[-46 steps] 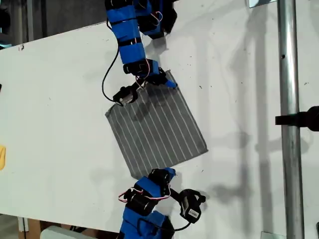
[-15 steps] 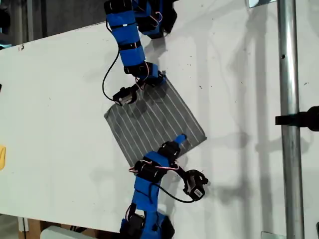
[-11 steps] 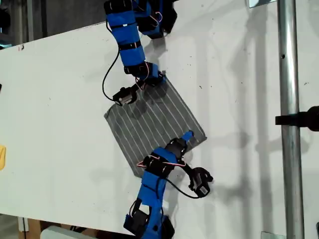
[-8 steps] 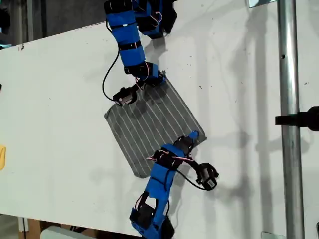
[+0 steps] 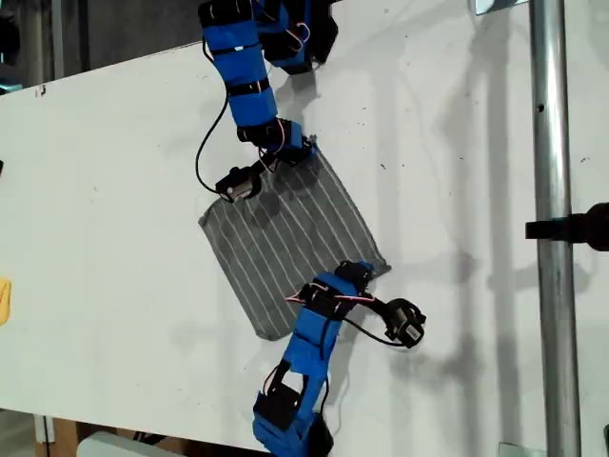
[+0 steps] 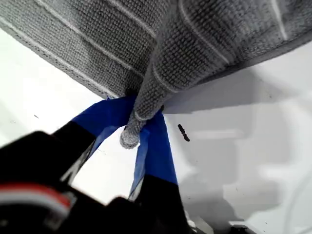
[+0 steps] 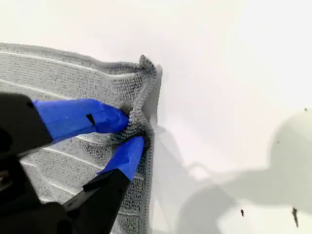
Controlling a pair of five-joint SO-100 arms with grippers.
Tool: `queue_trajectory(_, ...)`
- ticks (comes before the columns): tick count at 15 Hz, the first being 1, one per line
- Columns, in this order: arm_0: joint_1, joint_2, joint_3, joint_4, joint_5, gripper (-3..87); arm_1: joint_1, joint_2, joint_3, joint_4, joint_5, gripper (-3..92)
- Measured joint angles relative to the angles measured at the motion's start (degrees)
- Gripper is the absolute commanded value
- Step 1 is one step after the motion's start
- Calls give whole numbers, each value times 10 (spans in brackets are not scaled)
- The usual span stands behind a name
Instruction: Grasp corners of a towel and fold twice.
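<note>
Exterior view: the towel (image 5: 285, 238), grey with thin white stripes, lies spread in a single layer on the white table (image 5: 114, 190), turned like a diamond near the middle. No part of it is doubled over, so I judge that neither fold is made yet.

What looks nearly done is the grasping. My first gripper (image 5: 297, 152) reaches in from the exterior view's top and sits on the towel's uppermost corner. In the first wrist view its blue jaws (image 6: 139, 122) are shut on a bunched tip of cloth (image 6: 130, 139), and the fabric beyond rises off the table and casts a shadow under it.

My second gripper (image 5: 360, 274) comes from the exterior view's bottom to the corner at the exterior view's right. In the second wrist view its jaws (image 7: 131, 126) are still closing on a pucker of the towel's edge, just short of the pointed corner (image 7: 145, 62), which lies flat and free on the table.

The other two corners, toward the exterior view's left and bottom, are untouched. Left to do, by my reckoning: finish closing the second gripper, carry both corners across to them for the first fold, then regrasp and fold once more
</note>
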Motion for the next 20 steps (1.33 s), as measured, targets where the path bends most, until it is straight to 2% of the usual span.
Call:
queue_trajectory(1, 0, -9, -1, 0, -5, 134, 0, 0, 0, 0, 0, -2)
queue_trajectory(2, 0, -16, -2, 0, -14, 90, 0, 0, 0, 0, 0, -2)
queue_trajectory(3, 0, -23, -2, 0, -22, -28, 0, 0, 0, 0, 0, -2)
queue_trajectory(6, 0, -34, -3, 15, -63, -29, -2, 0, 0, -1, 0, -2)
queue_trajectory(13, 22, 4, 31, 123, -144, -29, -13, -4, -1, -8, 11, -2)
queue_trajectory(20, 31, 98, 106, 132, -151, -16, -60, -124, -131, 4, 39, -2)
